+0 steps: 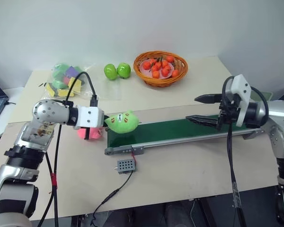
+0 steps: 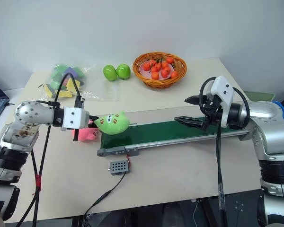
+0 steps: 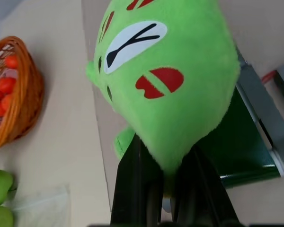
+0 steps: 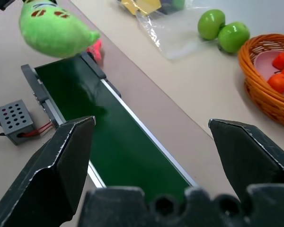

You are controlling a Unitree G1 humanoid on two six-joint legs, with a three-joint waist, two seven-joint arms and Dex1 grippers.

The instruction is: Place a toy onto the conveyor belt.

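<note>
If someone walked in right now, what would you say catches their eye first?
The lime-green toy, pinched in the left gripper over the near end of the dark-green conveyor belt. Next, the right gripper hanging open above the belt's far end, and the orange basket behind.

No readable text anywhere.
The toy point(image 3: 170, 71) bears only a stitched face with red marks, and the small grey box point(image 1: 124, 165) shows plain holes, no letters or numbers.
</note>
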